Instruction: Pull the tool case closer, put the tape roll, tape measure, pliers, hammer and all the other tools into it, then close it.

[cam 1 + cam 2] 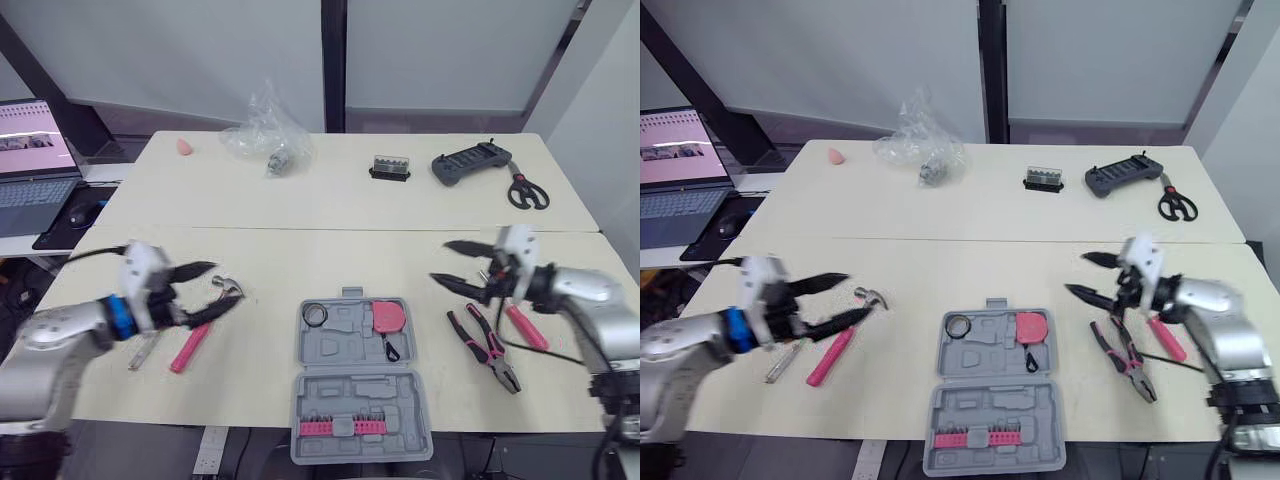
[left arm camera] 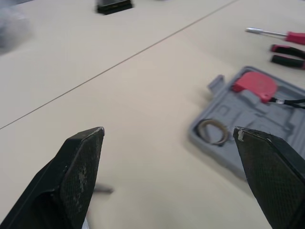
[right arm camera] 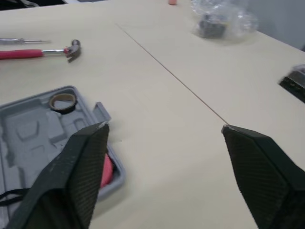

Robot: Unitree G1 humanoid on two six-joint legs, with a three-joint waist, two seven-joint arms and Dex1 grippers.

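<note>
Grey tool case (image 1: 345,350) lies open between both sets of jaws, tape roll (image 1: 316,314) and tape measure (image 1: 388,317) already seated. Left jaws gape empty beside the hammer (image 1: 190,347); right jaws, likewise released, hover by the pliers (image 1: 490,350), each likely poised to pick.

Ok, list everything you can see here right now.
case: 1, grey, open, front middle
tape roll: 1, dark, in case
tape measure: 1, red, in case
bits: 1 row, pink, in case
hammer: 1, pink handle, left of case
metal tool: 1, silver, beside hammer
pliers: 1, pink-black, right of case
screwdriver: 1, pink handle, right of pliers
scissors: 1, black, far right
gadget: 1, grey, beside scissors
small box: 1, black, far middle
plastic bag: 1, clear, far side
laptop: 1, grey, left desk
left claw: open, by hammer head
right claw: open, near pliers
</note>
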